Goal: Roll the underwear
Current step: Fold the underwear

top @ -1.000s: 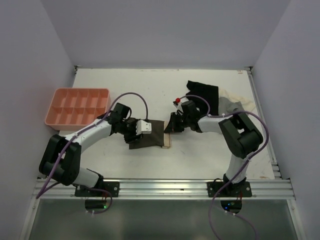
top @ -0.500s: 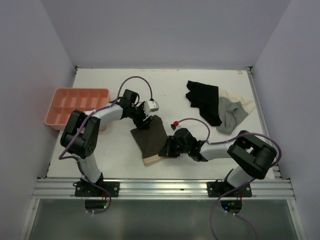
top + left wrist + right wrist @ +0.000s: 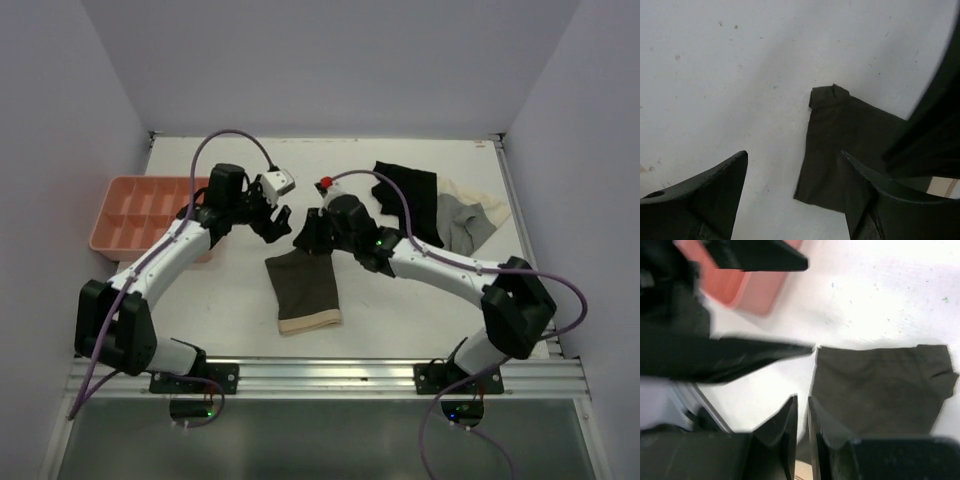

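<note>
- Spanning the top view, the white table [image 3: 400, 310] carries everything listed below; the pink compartment tray [image 3: 150, 181] serves as reference.
- Left arm [image 3: 165, 262]: crosses over the tray's right end and stops just right of the tray.
- Right arm [image 3: 445, 265]: comes in from far right of the tray, with its wrist pointing back toward the tray.
- Tray: also visible in the right wrist view [image 3: 745, 285]; the arm hides part of it in the top view.
- Black garment [image 3: 410, 200] and grey-and-cream garment [image 3: 465, 220]: touching each other, well to the right of the tray and level with it.
- Underwear [image 3: 305, 290] [image 3: 840, 135] [image 3: 875, 390]: lies flat on the table, right of the tray and nearer the arm bases. Dark brown, with the pale waistband [image 3: 310, 322] on the edge farthest from the tray.
- Left gripper [image 3: 270, 220] [image 3: 792, 155]: just right of the tray, between the tray and the underwear. Jaws spread wide, nothing between them.
- Right gripper [image 3: 308, 236] [image 3: 802, 405]: right of the left gripper, at the underwear's edge closest to the tray's level. Jaws drawn almost together, only a slit between them, holding nothing. No contact with the cloth.
</note>
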You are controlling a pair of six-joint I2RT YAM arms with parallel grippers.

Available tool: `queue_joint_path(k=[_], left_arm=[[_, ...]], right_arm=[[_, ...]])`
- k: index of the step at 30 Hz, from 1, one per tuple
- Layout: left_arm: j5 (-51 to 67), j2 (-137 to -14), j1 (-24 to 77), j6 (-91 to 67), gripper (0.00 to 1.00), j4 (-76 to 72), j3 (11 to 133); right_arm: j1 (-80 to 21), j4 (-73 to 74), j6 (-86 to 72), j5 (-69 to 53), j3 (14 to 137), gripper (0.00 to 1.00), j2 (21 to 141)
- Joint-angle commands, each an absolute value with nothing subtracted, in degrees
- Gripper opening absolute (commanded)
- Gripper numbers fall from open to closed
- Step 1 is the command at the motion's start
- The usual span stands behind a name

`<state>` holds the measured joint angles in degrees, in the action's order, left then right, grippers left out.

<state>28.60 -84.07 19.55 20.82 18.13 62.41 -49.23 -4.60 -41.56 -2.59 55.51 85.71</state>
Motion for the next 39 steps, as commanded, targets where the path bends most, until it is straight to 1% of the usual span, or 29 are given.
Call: queue_joint_path(k=[1, 2, 3, 4, 5, 6, 7, 9, 10, 12, 16, 18, 19, 21, 25, 27, 30, 31, 34, 37, 39], left_arm=[[27.4, -76.4, 17.6, 12.6, 0.76, 18.7, 58.1], [30.8, -74.7, 16.6, 12.6, 0.76, 20.1, 58.3], [32.8, -74.4, 15.6, 12.6, 0.77, 21.2, 58.9], [34.3, -74.4, 13.0, 12.5, 0.78, 22.1, 59.7], [38.3, -75.0, 11.8, 12.7, 0.79, 24.2, 61.6], [40.3, -75.5, 10.5, 12.9, 0.8, 25.5, 62.7], [44.3, -76.5, 8.0, 12.7, 0.8, 26.2, 63.4], [47.4, -77.2, 5.9, 12.6, 0.81, 27.1, 64.9], [48.2, -77.3, 4.1, 12.5, 0.81, 27.1, 65.3], [51.3, -77.4, 2.8, 12.5, 0.81, 26.1, 65.6], [53.0, -78.0, 0.5, 12.3, 0.81, 25.6, 66.4], [54.5, -78.4, 0.0, 11.4, 0.81, 25.4, 67.1], [55.8, -79.1, -2.3, 11.2, 0.82, 25.5, 67.8], [56.9, -79.7, -3.7, 10.2, 0.82, 25.5, 68.6], [60.0, -81.4, -6.8, 8.6, 0.82, 25.2, 69.8], [60.3, -81.3, -7.4, 8.6, 0.83, 25.2, 70.0], [59.3, -80.4, -7.5, 9.2, 0.83, 25.0, 69.9], [58.1, -79.6, -7.6, 9.1, 0.83, 24.2, 69.5], [53.8, -78.7, -7.4, 8.4, 0.83, 21.5, 68.5], [49.6, -77.9, -7.4, 7.0, 0.83, 18.7, 67.0], [46.9, -77.4, -7.5, 5.9, 0.83, 17.4, 66.0]], right_arm=[[-48.8, 13.6, -18.5, -8.2, 69.1, 0.19, 96.9], [-49.0, 16.1, -15.1, -10.3, 71.2, 0.2, 99.0], [-49.1, 21.3, -11.6, -14.2, 73.2, 0.24, 100.4], [-49.3, 24.6, -5.1, -14.8, 77.5, 0.29, 102.8], [-49.6, 27.7, -1.6, -15.1, 79.5, 0.35, 103.7], [-50.3, 33.2, 2.2, -14.7, 81.5, 0.47, 104.3], [-50.4, 35.2, 7.2, -14.4, 84.3, 0.52, 104.8], [-51.0, 38.7, 11.1, -13.8, 86.0, 0.59, 105.1], [-51.1, 39.7, 14.4, -13.7, 87.6, 0.61, 105.4], [-51.2, 40.6, 16.7, -14.0, 88.3, 0.61, 105.9], [-52.5, 40.8, 23.4, -16.1, 88.2, 0.62, 107.6], [-54.0, 40.7, 25.7, -14.3, 87.7, 0.62, 109.4], [-54.3, 40.5, 27.4, -13.6, 87.1, 0.62, 110.1], [-55.0, 40.4, 29.0, -12.3, 87.0, 0.61, 112.9], [-56.9, 41.3, 30.1, -8.4, 88.4, 0.61, 118.7], [-57.0, 40.8, 29.4, -8.5, 88.6, 0.6, 120.1], [-56.9, 41.4, 23.6, -8.4, 89.8, 0.61, 122.9], [-56.7, 42.5, 21.6, -8.6, 91.0, 0.61, 125.7], [-56.6, 46.3, 13.9, -10.4, 95.2, 0.54, 131.4], [-56.8, 42.0, 2.9, -7.4, 92.7, 0.48, 132.5], [-56.7, 34.7, -9.9, -3.9, 87.3, 0.47, 130.3]])
